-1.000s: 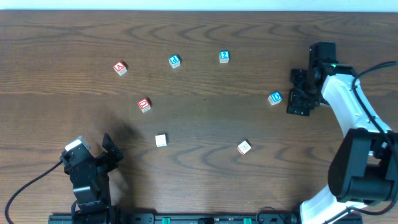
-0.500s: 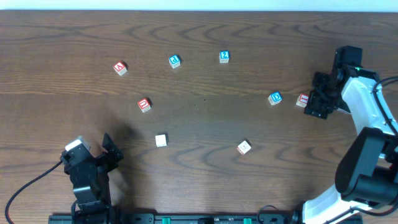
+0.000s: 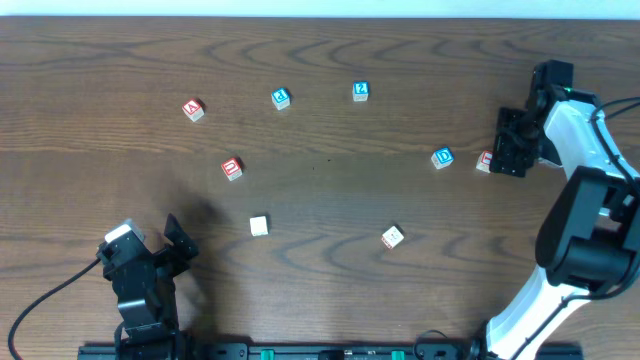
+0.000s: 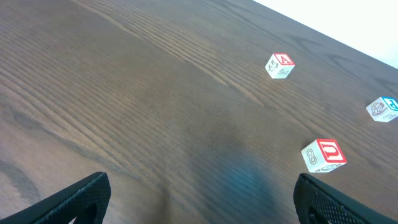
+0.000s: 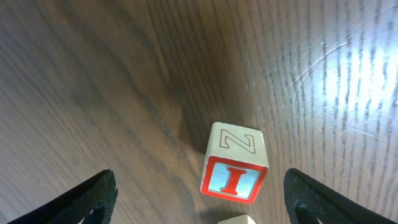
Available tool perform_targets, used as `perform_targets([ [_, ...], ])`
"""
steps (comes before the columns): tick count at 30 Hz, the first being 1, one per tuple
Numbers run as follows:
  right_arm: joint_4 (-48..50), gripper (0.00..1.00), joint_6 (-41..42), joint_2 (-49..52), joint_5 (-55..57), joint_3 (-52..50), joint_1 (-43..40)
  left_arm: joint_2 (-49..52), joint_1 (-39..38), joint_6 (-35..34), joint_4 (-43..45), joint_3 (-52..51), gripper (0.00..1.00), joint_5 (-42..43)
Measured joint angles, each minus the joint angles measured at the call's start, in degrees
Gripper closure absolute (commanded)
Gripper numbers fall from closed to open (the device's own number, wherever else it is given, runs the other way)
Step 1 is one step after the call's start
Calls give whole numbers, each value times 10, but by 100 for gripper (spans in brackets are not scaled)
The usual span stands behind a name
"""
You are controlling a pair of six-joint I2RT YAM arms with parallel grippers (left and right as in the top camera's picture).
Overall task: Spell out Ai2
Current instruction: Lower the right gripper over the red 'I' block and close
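The red "I" cube (image 5: 235, 163) lies on the table between the fingers of my right gripper (image 5: 202, 205), which is open and touches nothing. From above, the "I" cube (image 3: 485, 161) peeks out at the left of the right gripper (image 3: 512, 150). The red "A" cube (image 3: 193, 109) sits far left and the blue "2" cube (image 3: 361, 91) at the back middle. My left gripper (image 3: 165, 245) rests open at the front left, empty (image 4: 202, 202), with the "A" cube (image 4: 279, 65) far ahead of it.
A blue "D" cube (image 3: 442, 158) stands just left of the "I" cube. A red cube with a rounded letter (image 3: 232, 168), another blue cube (image 3: 281, 97) and two pale cubes (image 3: 259, 226) (image 3: 393, 237) are scattered mid-table. A pale cube corner (image 5: 236, 219) shows at the right wrist view's bottom edge.
The right gripper drew off to the right, uncovering the "I" cube, then edged back toward it. The left arm has stayed still.
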Motion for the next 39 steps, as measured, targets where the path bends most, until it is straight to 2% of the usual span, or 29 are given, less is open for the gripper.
perform_targets([
  [3, -9, 22, -5, 2, -8, 0, 0, 0, 0, 0, 0, 0, 5, 0],
  [6, -13, 34, -7, 4, -20, 0, 0, 0, 0, 0, 0, 0, 5, 0],
  [8, -16, 37, -9, 6, -24, 0, 0, 0, 0, 0, 0, 0, 5, 0],
  [35, -34, 35, -6, 26, -30, 1, 0, 0, 0, 0, 0, 0, 5, 0],
  [39, -31, 43, -5, 27, -30, 1, 0, 0, 0, 0, 0, 0, 5, 0],
])
